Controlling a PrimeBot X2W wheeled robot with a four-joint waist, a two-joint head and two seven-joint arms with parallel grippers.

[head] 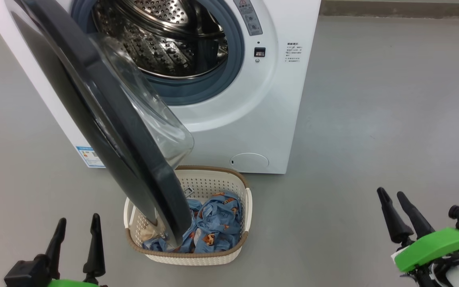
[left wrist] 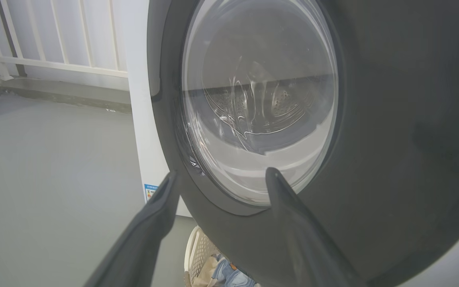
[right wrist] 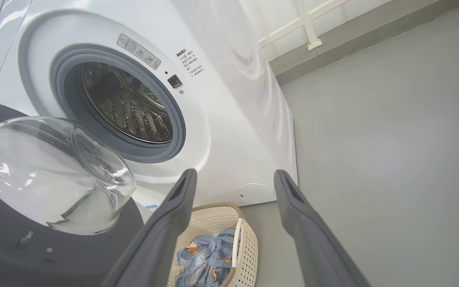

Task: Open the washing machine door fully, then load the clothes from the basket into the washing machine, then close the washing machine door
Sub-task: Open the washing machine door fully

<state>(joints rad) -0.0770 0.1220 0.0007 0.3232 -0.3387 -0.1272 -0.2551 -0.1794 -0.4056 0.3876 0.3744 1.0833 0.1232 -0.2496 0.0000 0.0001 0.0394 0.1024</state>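
two claws stand wide and empty: left claw near the washing machine door, right claw well apart. the door hangs part-open over the basket holding the clothes; opening probably unfinished, so swing it wider first.

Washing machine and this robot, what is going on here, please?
A two-armed robot faces the washing machine to load laundry. The washing machine door stands partly open, swung out above the basket, where the clothes lie. The drum looks empty. The left gripper and right gripper are open, holding nothing.
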